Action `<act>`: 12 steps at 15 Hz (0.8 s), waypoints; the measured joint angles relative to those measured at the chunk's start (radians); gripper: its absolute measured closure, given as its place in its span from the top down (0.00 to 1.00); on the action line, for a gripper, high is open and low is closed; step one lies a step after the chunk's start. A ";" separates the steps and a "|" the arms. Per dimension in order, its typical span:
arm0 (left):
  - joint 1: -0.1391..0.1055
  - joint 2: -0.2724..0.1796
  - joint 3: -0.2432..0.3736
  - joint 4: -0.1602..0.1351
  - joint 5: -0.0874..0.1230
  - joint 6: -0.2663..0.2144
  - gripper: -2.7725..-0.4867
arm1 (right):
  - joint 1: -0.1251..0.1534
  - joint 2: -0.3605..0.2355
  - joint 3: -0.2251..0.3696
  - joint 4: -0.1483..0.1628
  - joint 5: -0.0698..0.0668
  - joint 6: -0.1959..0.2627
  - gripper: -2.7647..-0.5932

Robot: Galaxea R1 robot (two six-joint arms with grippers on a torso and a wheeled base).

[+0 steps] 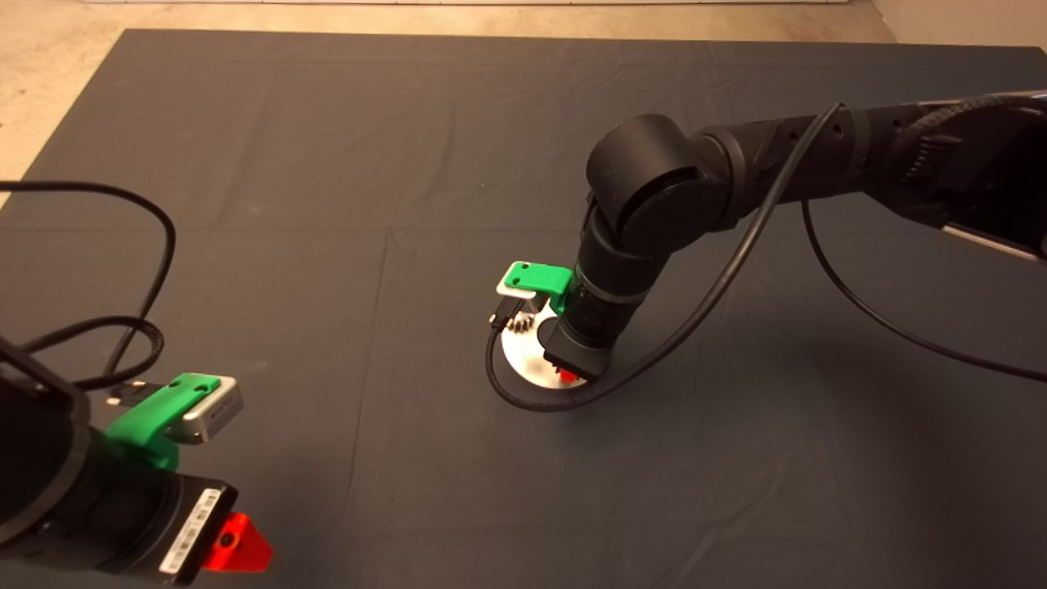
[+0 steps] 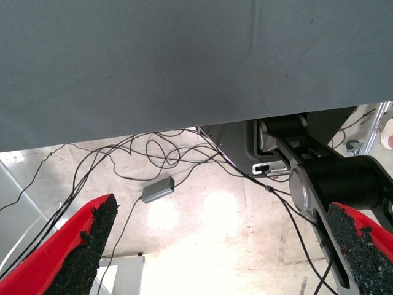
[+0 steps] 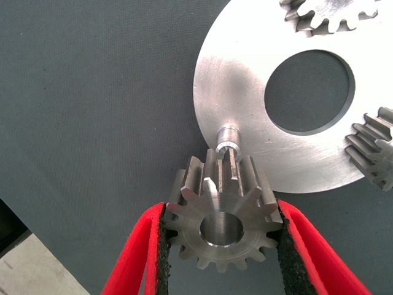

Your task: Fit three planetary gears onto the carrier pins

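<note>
Right end effector [image 3: 222,246] clamps gear [image 3: 221,215] — beside bare pin [image 3: 228,136].

This looks like a robotics lab or test workshop, not a home. A dark mat [image 1: 327,164] covers the tabletop, and past the mat's edge lies bare concrete floor [image 2: 202,227] strewn with loose black cables [image 2: 153,150] and a small grey box [image 2: 158,190]. Near the box stands what may be the robot's dark base [image 2: 319,160], only partly visible.
</note>
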 joint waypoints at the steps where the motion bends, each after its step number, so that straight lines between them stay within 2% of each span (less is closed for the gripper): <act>1: 0.000 0.000 0.000 0.000 0.000 0.000 0.87 | -0.001 0.000 0.000 -0.002 0.000 0.000 0.17; 7: 0.000 0.000 0.000 0.000 0.000 0.000 0.87 | -0.023 0.000 -0.001 -0.011 0.000 0.000 0.17; 12: 0.000 0.000 0.000 0.000 0.000 0.000 0.87 | -0.026 0.000 -0.001 -0.036 0.000 0.000 0.17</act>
